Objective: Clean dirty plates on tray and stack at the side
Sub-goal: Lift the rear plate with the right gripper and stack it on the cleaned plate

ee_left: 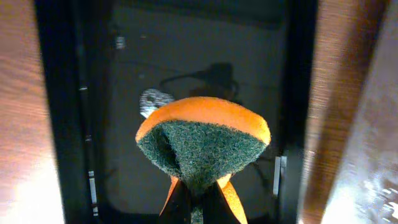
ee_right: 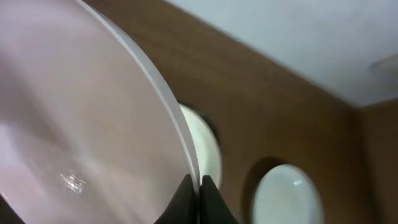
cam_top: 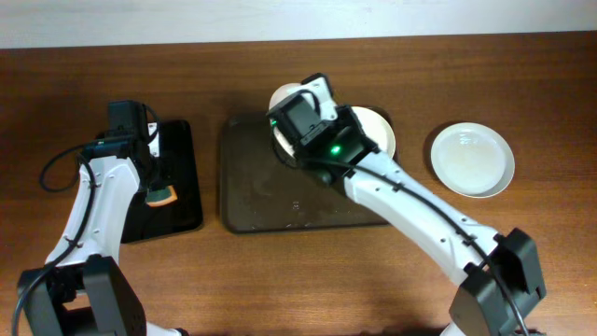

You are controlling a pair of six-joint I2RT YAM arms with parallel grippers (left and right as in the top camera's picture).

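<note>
The right tool (ee_right: 198, 186) pinches the rim of one plate (ee_right: 74, 124), tilting it up over the tray (cam_top: 261, 196)'s far edge, probably to carry it to the plate at the right. The left tool (ee_left: 196, 202) grips a sponge (ee_left: 205, 143) above the black tray (ee_left: 186, 37), seemingly about to put it down there; a clean-looking plate (cam_top: 472, 159) lies aside on the counter (cam_top: 93, 75)
</note>
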